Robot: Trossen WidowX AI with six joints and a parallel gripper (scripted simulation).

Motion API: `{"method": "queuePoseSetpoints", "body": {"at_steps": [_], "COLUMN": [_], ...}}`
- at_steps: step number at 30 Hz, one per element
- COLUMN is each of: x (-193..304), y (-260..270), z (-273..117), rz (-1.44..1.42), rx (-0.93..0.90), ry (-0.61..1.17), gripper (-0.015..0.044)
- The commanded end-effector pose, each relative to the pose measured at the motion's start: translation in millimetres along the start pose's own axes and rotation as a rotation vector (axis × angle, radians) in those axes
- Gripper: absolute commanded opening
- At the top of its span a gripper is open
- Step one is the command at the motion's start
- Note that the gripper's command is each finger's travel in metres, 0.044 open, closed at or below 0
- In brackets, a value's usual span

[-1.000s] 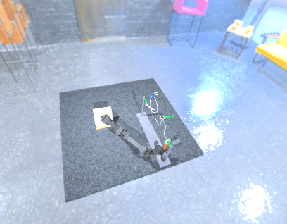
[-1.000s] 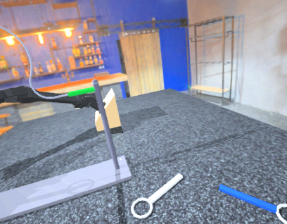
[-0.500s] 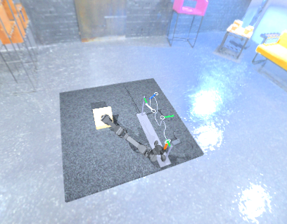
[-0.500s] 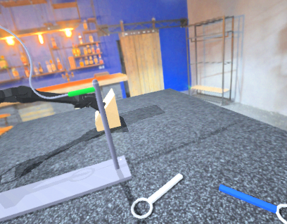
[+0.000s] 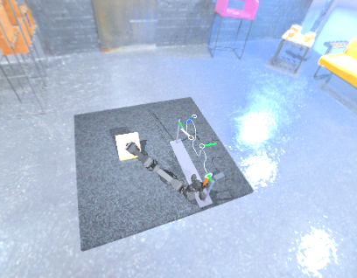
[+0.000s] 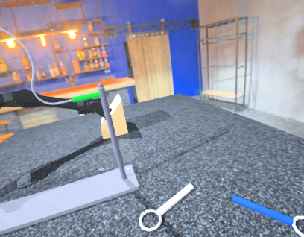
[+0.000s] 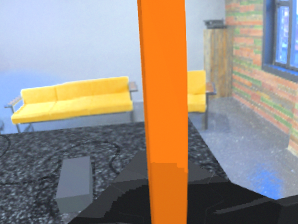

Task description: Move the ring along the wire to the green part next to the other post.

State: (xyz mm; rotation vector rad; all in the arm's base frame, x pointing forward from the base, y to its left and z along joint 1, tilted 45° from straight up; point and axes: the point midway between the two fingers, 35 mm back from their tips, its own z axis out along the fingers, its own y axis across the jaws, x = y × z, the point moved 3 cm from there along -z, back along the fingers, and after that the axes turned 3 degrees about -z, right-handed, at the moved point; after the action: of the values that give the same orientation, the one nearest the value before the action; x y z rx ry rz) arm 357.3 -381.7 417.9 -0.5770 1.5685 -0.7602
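The orange handle is held between the closed fingers of my gripper. In the top view its ring is at the green part beside the near post, close to where the thin grey wire begins. The exact gap between ring and wire is too small to tell. The other green part is bare beside the far post. The ring is outside the wrist view.
The posts stand on a long pale base. Beyond it lie a white-handled ring, a blue handle with a ring, and a green handle with a ring. A grey block is near the near post.
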Motion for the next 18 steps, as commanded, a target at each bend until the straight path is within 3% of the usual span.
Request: {"method": "queuePoseSetpoints", "body": {"at_steps": [1, 18], "x": [-8.0, -23.5], "y": [1.2, 18.1], "z": [-9.9, -44.3], "rz": [-0.014, -0.005], "rx": [0.004, -0.012], "ry": [0.053, 0.349], "gripper": [-0.015, -0.015]}}
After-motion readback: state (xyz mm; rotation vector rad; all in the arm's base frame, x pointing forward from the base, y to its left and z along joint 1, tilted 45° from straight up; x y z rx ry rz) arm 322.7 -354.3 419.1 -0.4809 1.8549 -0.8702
